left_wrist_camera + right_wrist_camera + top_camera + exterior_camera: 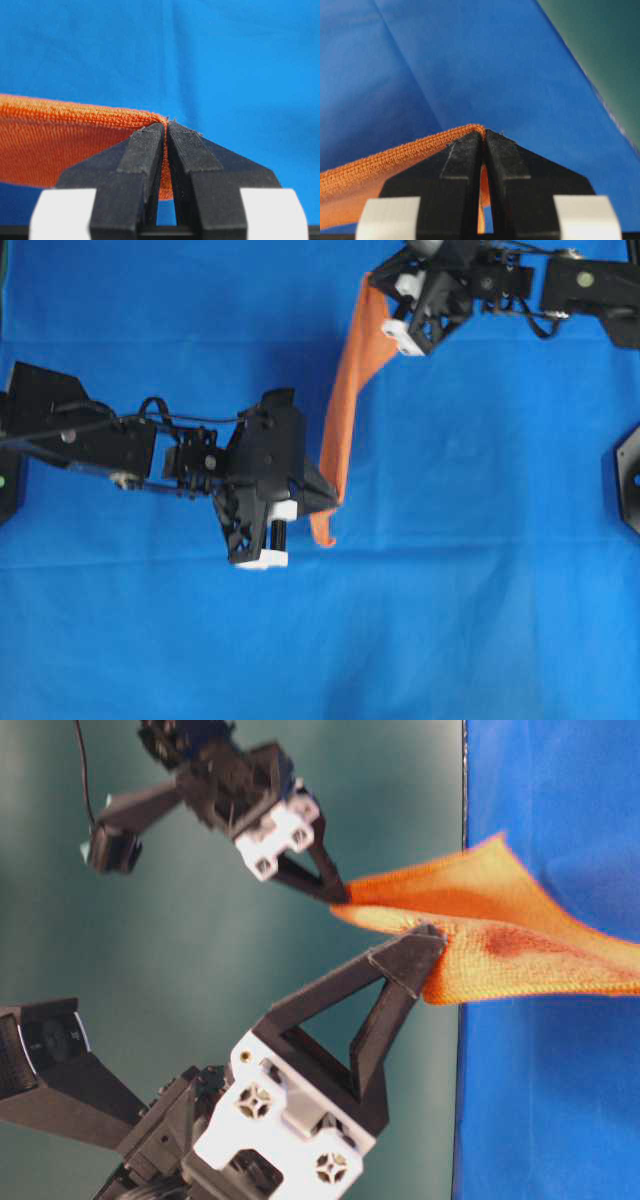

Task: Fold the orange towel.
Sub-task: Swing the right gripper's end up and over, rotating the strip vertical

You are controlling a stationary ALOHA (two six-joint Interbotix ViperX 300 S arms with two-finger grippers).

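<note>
Both grippers clamping the towel: left gripper pinching a corner between closed fingers, right gripper doing the same at another corner. Towel hanging stretched between them, lifted off the blue cloth, running as a narrow orange band from far right of centre down toward near centre in the overhead view. Lower tip drooping just past the left gripper, pointing nearward. Showing in the table-level view as a folded orange sheet, doubled over itself, with both sets of fingertips biting into its left edge and the rest trailing off to the right over the blue cloth. Crossing the lower left of the left wrist view, hem curling over right at the tips of the black fingers, pressed together with only fabric between. Appearing likewise in the right wrist view, edge rising from the lower left to the closed fingers, a sliver of orange showing in the slit between them. Left arm reaching in from the left, right arm coming in from the far right corner. Blue cloth covering the whole table, lightly creased.
</note>
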